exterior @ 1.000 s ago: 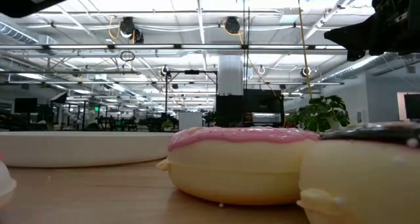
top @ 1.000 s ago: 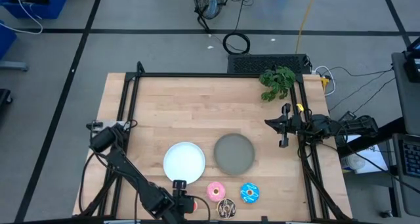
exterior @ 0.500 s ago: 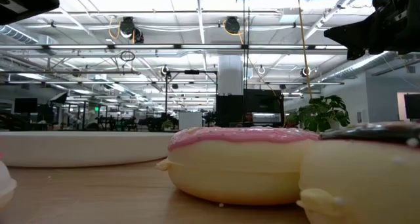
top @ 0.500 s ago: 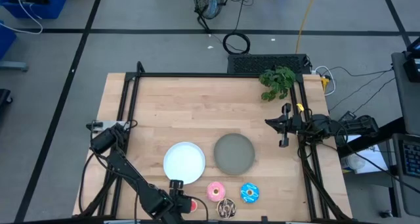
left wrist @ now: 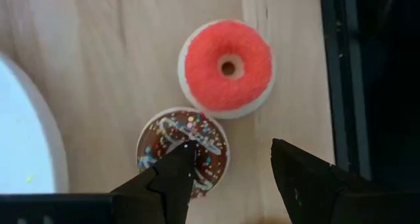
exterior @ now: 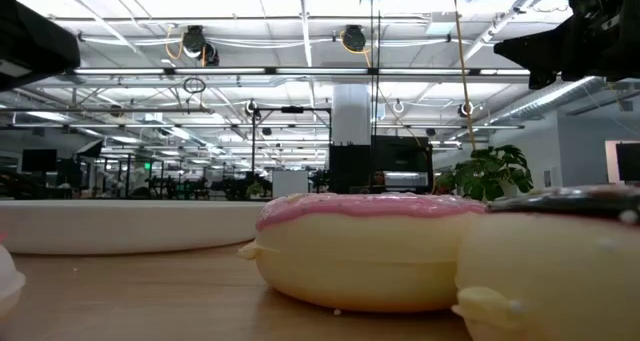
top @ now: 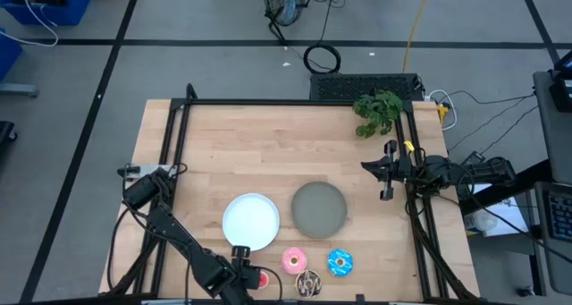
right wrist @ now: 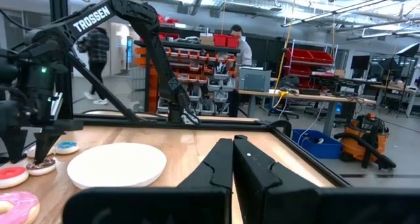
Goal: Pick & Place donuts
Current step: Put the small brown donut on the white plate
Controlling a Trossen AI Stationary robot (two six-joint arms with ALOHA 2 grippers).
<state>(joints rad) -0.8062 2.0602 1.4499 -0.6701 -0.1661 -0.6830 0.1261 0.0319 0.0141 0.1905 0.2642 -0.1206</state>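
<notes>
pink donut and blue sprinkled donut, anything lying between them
No; in the high view, only bare wood lies between the pink donut and the blue sprinkled donut.

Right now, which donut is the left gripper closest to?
The small brown sprinkled donut, under the open left gripper. One finger overlaps it; the red donut lies farther ahead.

The high view looks straight down on the whole table [top: 268, 153], the low view sits level just in front of the pink donut [exterior: 365, 246], and both wrist views share the white plate [right wrist: 117, 165], the left looking down from just above the tiny brown donut [left wrist: 182, 145] by its jaws.
</notes>
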